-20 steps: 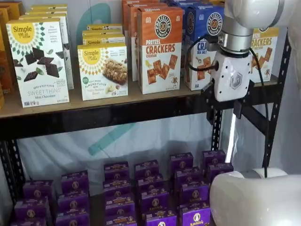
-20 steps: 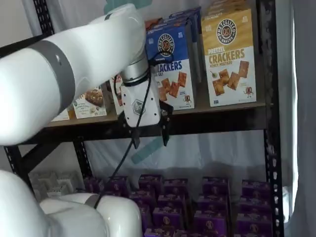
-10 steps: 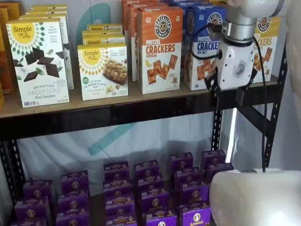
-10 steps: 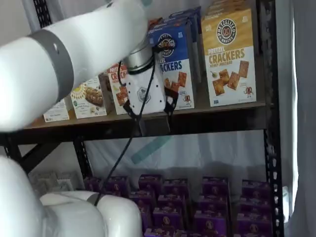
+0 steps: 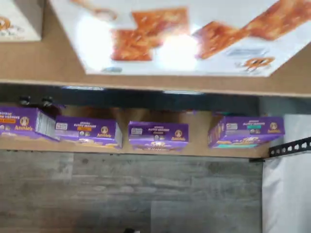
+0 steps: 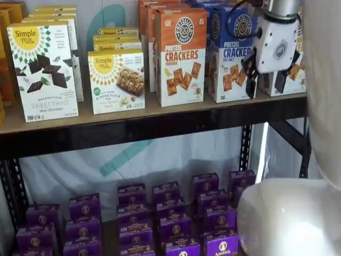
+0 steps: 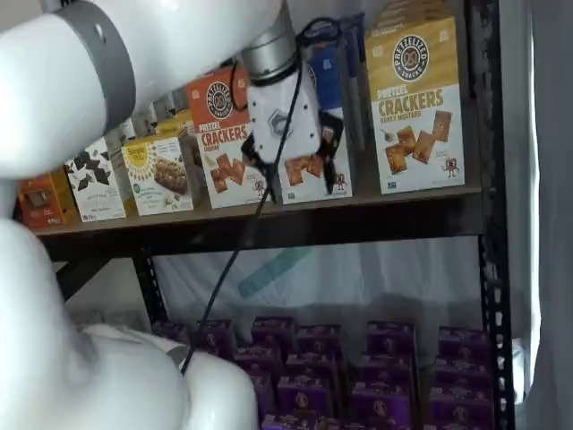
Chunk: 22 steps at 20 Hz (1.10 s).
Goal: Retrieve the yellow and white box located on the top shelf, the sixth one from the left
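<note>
The yellow and white box (image 7: 414, 106) stands at the right end of the top shelf (image 7: 403, 218), its white front picturing brown crackers under a yellow band. In a shelf view only a strip of the box (image 6: 294, 80) shows behind my gripper (image 6: 265, 84). My gripper (image 7: 303, 175) hangs level with the cartons' lower halves, in front of the blue carton (image 7: 315, 112) and to the left of the yellow and white box. Its two black fingers stand apart with nothing between them. The wrist view shows a white carton front (image 5: 184, 34) with crackers; I cannot tell which carton it is.
An orange cracker carton (image 6: 181, 53), a blue one (image 6: 229, 53) and Simple Mills boxes (image 6: 42, 69) fill the top shelf (image 6: 160, 125). Purple Annie's boxes (image 6: 170, 213) crowd the lower shelf. A black upright (image 7: 488, 179) borders the right. The arm's white base (image 6: 287, 218) fills the foreground.
The gripper has risen from below the shelf's front rail to the height of the cartons and moved right, toward the shelf's right end. It has stayed open.
</note>
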Available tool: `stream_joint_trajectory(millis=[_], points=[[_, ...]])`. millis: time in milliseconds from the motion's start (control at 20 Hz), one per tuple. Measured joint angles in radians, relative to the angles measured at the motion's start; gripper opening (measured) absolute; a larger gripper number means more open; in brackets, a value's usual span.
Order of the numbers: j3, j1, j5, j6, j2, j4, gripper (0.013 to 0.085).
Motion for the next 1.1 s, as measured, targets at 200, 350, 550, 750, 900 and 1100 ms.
stream_joint_trajectory(millis=[200, 350, 550, 750, 900, 1100], points=[[-0.055, -0.055, 0.002, -0.054, 0.041, 0.018, 0.085], [-0.096, -0.089, 0.013, -0.088, 0.073, 0.026, 0.085], [-0.132, -0.116, 0.025, -0.115, 0.098, 0.035, 0.085], [-0.176, -0.145, 0.047, -0.142, 0.127, 0.05, 0.085], [-0.21, -0.16, 0.066, -0.157, 0.145, 0.045, 0.085], [-0.241, -0.178, 0.071, -0.173, 0.155, 0.036, 0.085]])
